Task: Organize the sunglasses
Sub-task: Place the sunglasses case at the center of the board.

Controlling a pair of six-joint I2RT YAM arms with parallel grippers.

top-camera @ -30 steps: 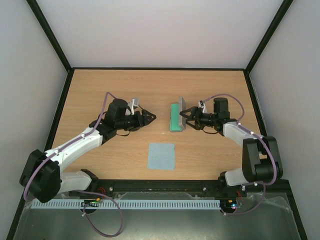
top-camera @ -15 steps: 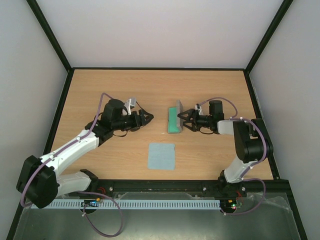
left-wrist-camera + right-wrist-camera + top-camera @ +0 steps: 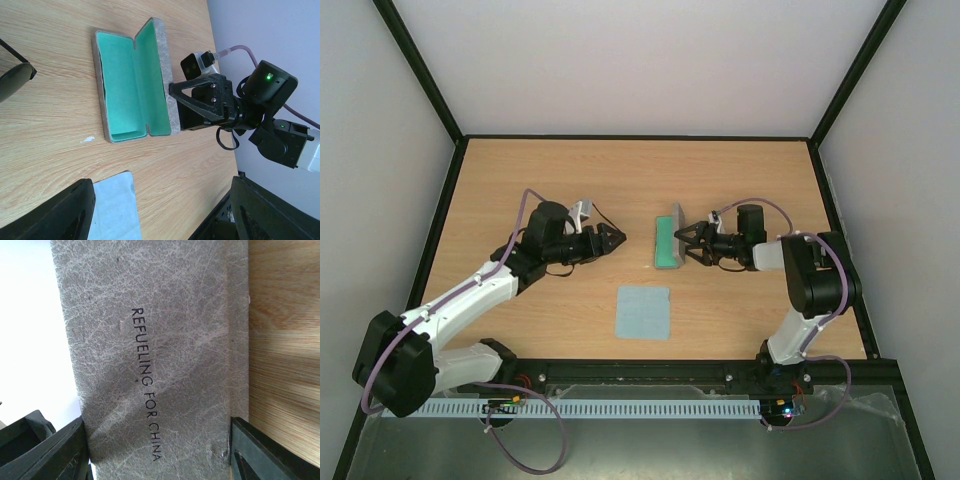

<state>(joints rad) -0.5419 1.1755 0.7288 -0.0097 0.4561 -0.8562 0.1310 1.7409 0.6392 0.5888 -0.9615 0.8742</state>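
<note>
The grey rectangular case with green lining (image 3: 132,85) lies open and empty. The dark round-lensed wire sunglasses (image 3: 15,75) are outside it, near the left gripper (image 3: 616,237), whose jaws are spread. The right gripper (image 3: 685,241), likewise spread, meets the lid's back. Stowing the glasses and closing the case are not yet done.

Lab robot cell: plain white panels (image 3: 640,60), black frame struts (image 3: 420,72), bare wood-grain table (image 3: 520,170).

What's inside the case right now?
The case shows only green lining; it's empty. The sunglasses are outside it. Nothing covers the interior in the left wrist view.
</note>
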